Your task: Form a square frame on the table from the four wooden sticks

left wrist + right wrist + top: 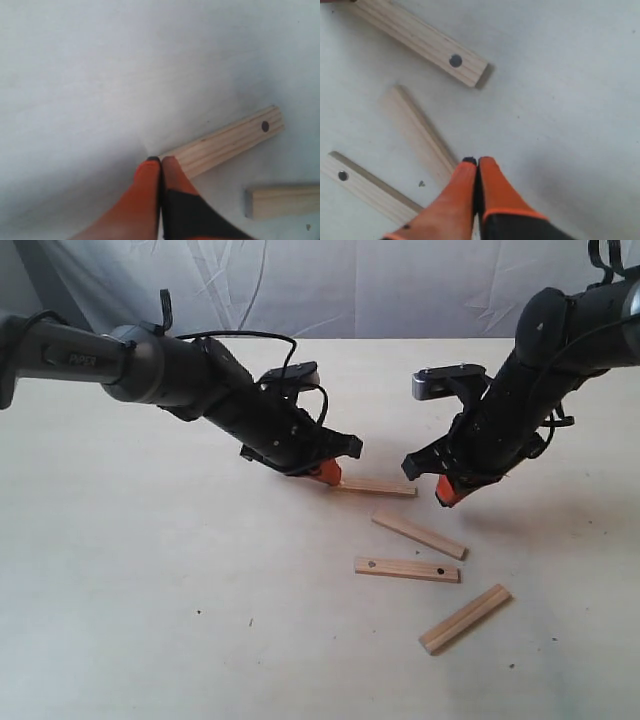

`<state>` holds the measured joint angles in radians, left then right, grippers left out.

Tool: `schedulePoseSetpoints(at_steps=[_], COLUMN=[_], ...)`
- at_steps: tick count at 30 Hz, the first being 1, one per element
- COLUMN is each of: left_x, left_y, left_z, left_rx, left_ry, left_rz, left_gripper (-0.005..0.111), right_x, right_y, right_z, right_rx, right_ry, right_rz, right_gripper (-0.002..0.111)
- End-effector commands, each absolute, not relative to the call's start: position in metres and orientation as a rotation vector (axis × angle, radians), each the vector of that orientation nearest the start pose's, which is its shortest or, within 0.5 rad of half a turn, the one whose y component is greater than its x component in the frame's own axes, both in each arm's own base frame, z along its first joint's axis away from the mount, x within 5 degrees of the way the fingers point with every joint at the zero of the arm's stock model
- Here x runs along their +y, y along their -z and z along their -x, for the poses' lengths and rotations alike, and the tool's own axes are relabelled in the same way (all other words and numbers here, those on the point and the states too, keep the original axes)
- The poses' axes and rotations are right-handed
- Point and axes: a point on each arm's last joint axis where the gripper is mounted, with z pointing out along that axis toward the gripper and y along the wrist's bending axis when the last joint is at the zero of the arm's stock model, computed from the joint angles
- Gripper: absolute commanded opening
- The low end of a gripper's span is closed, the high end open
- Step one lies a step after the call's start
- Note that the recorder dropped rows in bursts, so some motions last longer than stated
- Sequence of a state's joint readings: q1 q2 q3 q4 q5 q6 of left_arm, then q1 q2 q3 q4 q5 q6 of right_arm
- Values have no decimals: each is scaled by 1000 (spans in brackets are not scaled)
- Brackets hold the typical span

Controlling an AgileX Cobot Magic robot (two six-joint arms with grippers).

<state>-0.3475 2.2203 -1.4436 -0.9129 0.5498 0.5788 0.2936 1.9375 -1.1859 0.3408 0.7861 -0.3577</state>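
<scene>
Pale cream table point(150, 620) under a creased white backdrop point(350, 280); the four wooden sticks point(407, 569) lie loose with no corner joined, so the square frame is barely begun. The left claw point(330, 474) has its orange fingers point(147, 185) pressed together, gripping nothing. Its tips sit against the near end of the holed stick point(378, 486), which runs away from it toward the right claw point(447, 492). That one is pinched closed and empty too, tips a little above the table, beside the plain stick point(420, 135). Step in hand, I judge: nudging the first side into line. Next calls for drawing the left claw away and opening the right to grasp a stick, then turning a neighbour square to its end
</scene>
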Motion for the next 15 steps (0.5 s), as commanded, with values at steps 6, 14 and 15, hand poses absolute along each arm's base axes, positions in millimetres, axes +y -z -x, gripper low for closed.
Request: schedulePoseSetpoints(at_steps=[6,14,15], left_x=[-153,-119,-116], left_y=[-148,-180,-182], left_z=[-415,-397,-390], left_rx=[2639,2641,2630], left_ry=[683,531,517], left_rz=[-293,-300,-287], left_gripper=[0,0,0], right_x=[125,131,134], right_y=[-164,-155,-154], right_z=[-334,-315,-311], right_rx=[2868,2877,2863], right_ry=[-407,-423,-420], right_rz=[753,893,927], right_gripper=[30,30,30])
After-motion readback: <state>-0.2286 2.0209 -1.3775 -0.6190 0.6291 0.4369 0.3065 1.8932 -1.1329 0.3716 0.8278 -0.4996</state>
